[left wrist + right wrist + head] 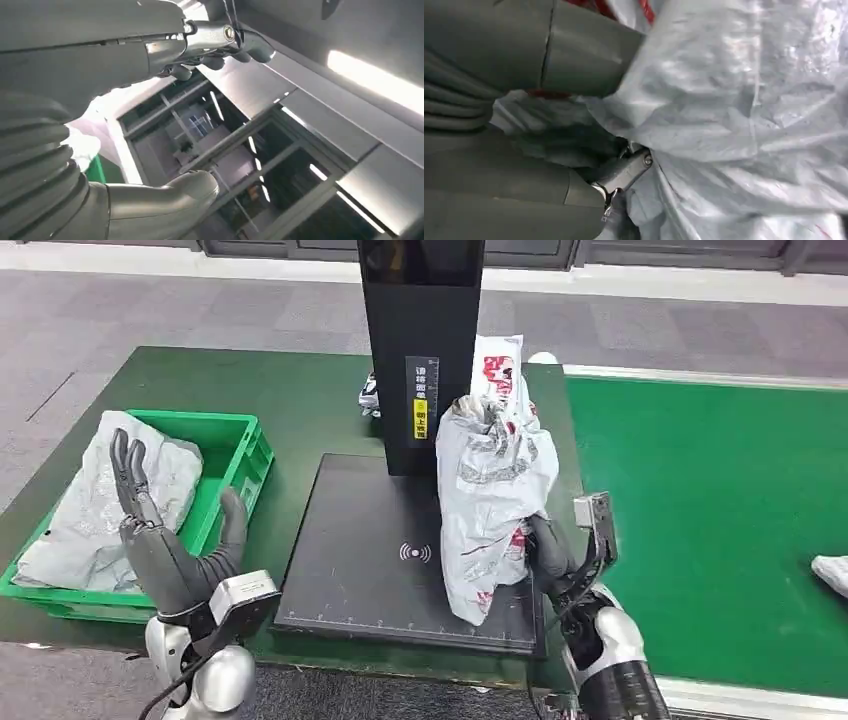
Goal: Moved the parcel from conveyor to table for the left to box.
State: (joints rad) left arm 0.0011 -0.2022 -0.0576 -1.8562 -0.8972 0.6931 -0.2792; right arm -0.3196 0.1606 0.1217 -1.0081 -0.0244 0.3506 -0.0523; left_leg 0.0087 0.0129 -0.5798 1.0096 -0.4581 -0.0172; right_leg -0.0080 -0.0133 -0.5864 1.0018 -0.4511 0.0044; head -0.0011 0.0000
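Note:
A crumpled white plastic parcel (492,495) with grey and red print stands upright on the black scale plate (370,560) beside the black scanner post (420,350). My right hand (553,558) is open against the parcel's lower right side; in the right wrist view the thumb (574,55) and fingers (619,175) press into the white plastic (744,125). My left hand (165,535) is raised over the near edge of the green box (240,455), fingers spread and holding nothing. A grey parcel (100,500) lies inside the box.
The green conveyor belt (720,510) runs along the right, with a white parcel (832,572) at its right edge. Another small packet (369,395) lies behind the scanner post. The dark green table (270,390) holds the box and the scale.

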